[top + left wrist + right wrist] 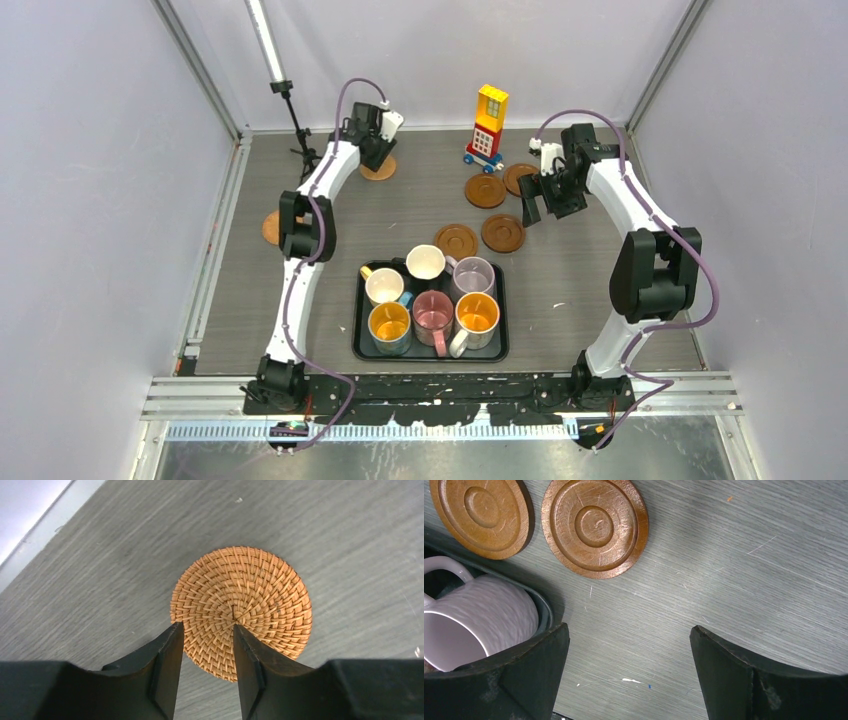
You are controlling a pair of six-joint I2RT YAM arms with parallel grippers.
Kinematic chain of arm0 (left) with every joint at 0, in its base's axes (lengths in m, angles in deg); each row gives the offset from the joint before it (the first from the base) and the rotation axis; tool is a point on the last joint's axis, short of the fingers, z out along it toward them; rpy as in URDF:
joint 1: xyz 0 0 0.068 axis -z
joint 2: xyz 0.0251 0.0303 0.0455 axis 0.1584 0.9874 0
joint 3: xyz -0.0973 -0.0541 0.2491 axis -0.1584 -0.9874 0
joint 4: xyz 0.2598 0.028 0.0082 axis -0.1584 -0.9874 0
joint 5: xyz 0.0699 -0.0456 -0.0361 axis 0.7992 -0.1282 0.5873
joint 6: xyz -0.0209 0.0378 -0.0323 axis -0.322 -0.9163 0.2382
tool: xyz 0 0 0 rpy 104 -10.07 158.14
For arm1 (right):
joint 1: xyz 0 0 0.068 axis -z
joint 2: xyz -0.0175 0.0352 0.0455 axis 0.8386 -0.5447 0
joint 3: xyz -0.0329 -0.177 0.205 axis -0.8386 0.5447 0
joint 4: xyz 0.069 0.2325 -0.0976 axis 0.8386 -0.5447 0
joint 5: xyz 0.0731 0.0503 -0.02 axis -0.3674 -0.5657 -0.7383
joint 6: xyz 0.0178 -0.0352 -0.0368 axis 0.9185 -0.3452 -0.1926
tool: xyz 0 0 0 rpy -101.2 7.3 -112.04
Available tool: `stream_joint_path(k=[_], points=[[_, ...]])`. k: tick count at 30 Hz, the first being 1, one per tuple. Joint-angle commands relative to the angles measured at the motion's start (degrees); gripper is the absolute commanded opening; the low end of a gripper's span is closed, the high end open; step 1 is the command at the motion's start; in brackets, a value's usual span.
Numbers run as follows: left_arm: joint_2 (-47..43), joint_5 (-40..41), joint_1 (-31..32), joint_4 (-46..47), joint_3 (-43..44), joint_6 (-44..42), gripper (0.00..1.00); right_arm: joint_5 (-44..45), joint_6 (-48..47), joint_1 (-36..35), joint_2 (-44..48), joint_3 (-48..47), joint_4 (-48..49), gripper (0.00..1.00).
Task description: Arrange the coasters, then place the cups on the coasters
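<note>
The left pincer [206, 627] stood narrow, its tips over a woven coaster [242, 595] lying flat on the surface [350, 540], far left. The right pincer [629, 630] gaped wide above bare surface, near two wooden coasters [594, 527]. Six mugs [432, 310] sat in the tray [430, 356].

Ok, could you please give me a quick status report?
Left gripper part-open over woven coaster. Right gripper wide open, empty, near wooden coasters. Six mugs in tray. Nothing blocking.
</note>
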Motion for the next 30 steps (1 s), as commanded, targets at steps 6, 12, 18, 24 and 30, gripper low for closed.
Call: stream_joint_path(k=[6,12,18,24,30], points=[[-14.91,-6.58,-0.20,-5.14,-25.14,-3.33,0.41,-0.40,-1.70,0.00,1.26,-1.29,0.19,0.94],[-23.77,-7.24,-2.18,-4.70,-39.18,-4.22,0.41,-3.02,-2.02,0.01,0.76,-1.38,0.16,0.94],[-29.99,-7.86,-6.63,-6.10,-47.02,-5.35,0.40,-4.50,-1.51,-0.04,0.21,-1.48,0.75,0.94],[-33.59,-7.93,-10.40,-6.46,-52.21,-7.22,0.39,-5.99,-0.54,-0.26,-0.05,-1.04,1.78,0.94],[-34.62,-8.46,-10.89,-6.36,-53.79,-7.38,0.39,-6.30,-0.27,-1.06,-0.27,-1.20,2.13,0.94]])
